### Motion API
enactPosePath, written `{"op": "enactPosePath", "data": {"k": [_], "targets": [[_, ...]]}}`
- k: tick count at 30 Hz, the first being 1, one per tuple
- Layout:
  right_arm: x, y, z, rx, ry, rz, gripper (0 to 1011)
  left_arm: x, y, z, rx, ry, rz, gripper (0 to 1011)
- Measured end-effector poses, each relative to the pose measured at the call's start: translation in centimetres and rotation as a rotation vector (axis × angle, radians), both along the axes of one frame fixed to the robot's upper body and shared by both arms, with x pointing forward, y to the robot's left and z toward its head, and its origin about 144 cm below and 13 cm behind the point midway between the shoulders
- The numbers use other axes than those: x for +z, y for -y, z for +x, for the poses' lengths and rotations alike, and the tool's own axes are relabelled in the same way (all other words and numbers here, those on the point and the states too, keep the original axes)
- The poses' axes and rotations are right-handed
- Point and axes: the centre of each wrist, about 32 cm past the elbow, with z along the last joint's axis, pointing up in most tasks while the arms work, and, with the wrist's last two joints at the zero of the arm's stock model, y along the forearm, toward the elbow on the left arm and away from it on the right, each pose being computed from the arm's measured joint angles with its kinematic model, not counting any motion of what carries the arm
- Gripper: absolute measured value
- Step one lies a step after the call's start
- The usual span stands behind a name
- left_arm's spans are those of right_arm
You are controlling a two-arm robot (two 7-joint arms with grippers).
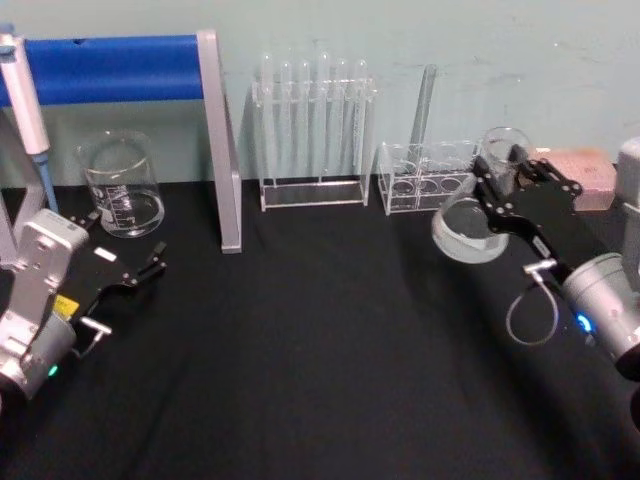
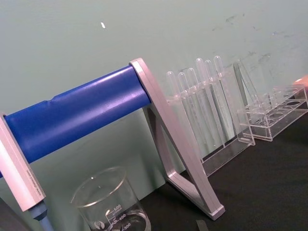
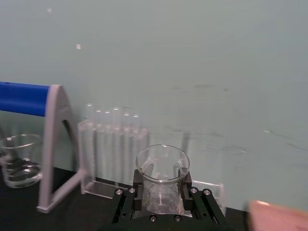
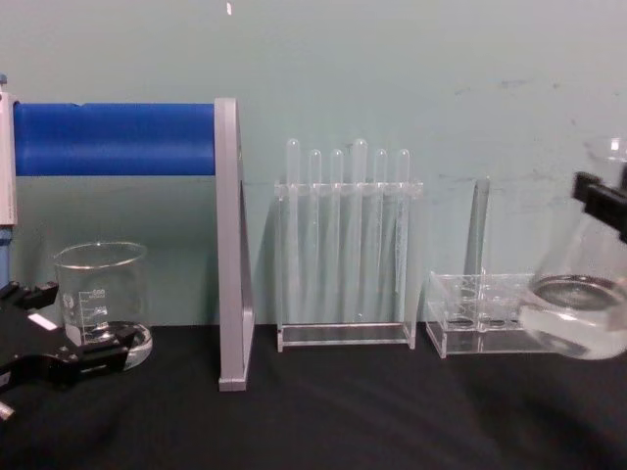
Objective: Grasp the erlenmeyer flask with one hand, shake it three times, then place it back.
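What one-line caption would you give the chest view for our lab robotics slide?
Right gripper holds the tilted erlenmeyer flask by its neck, in front of the low clear rack.

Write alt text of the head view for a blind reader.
The right gripper holds the erlenmeyer flask by its neck, tilted, at the right of the table. The left gripper is open at lower left, near a beaker.

The erlenmeyer flask is clear glossy glass, the table cover matt black cloth, the blue bar smooth, perhaps plastic.
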Motion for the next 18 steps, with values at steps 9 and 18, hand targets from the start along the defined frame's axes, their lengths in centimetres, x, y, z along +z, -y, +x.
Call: {"op": "enactPosePath", "data": {"k": [9, 18], "targets": [[0.0, 0.4, -0.2, -0.026, 0.000, -0.001, 453, 0.0, 0.0, 0.0, 0.000, 0.000, 0.000, 1001], [-0.2, -1.9, 1.9, 0.132, -0.009, -0.009, 453, 0.0, 0.0, 0.0, 0.000, 0.000, 0.000, 1001]]}}
